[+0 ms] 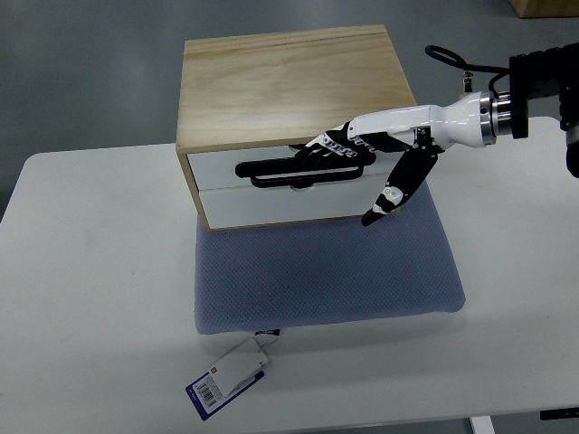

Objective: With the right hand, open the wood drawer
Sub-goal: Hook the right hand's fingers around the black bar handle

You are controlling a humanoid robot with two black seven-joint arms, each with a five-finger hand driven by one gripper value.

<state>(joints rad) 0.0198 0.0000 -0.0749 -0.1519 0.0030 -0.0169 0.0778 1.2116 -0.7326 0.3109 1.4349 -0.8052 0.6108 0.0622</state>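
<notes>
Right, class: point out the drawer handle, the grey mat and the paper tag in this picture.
drawer handle (271,172), top view, on its left bare stretch.
grey mat (335,267), top view, on its open middle.
paper tag (228,378), top view, on the card's centre.

**Even overhead light, sharp frame, a bit of glare**

Pretty bright and evenly lit, looks like diffuse light from above. The white surface (90,271) runs close to blown out, so not much texture shows there. Shadows are soft: a faint one falls just below the robot hand (339,154) on the drawer front (271,185), and a thin dark edge sits under the blue mat (326,271). The hand's white shell has a mild sheen. Focus holds across the frame, no motion blur, no obvious edge warping.
</notes>
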